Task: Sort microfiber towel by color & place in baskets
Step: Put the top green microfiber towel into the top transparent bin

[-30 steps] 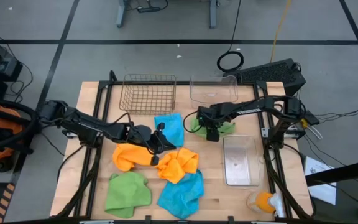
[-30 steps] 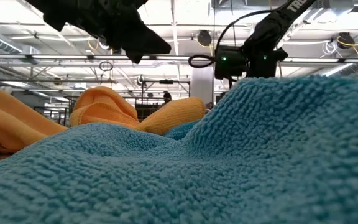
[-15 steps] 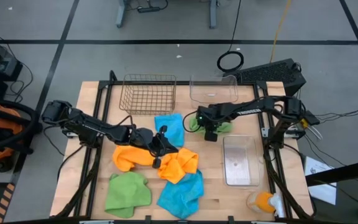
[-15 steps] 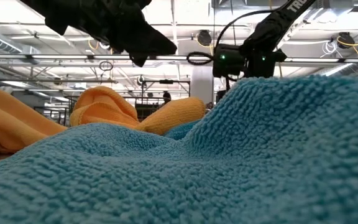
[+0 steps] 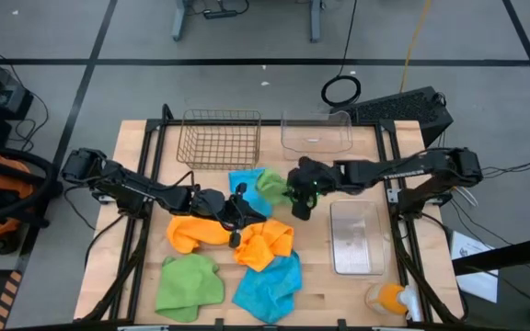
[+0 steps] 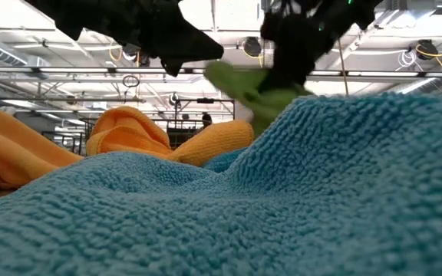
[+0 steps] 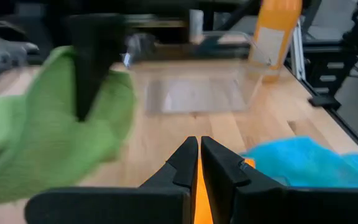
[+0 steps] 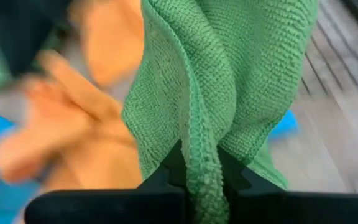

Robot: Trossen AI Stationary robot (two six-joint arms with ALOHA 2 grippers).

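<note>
Sorting has barely begun: our right gripper (image 5: 294,196) pinches a green towel (image 5: 270,183), while our left gripper (image 5: 237,227) is shut and empty. All baskets (image 5: 221,140) look empty.

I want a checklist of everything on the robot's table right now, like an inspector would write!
Surface: wooden table, bare wood between the towels.
Job's things: wire basket and two clear bins, no towels seen inside. Loose towels: two orange, two blue, one green.
Clutter: orange bottle at the table's corner.
Grippers: right gripper shut on a green towel, lifted off the table; left gripper shut, holding nothing.
Cables: a coiled cable on the floor, wires along the arms.
Surroundings: grey floor, dark equipment at the left edge.
</note>
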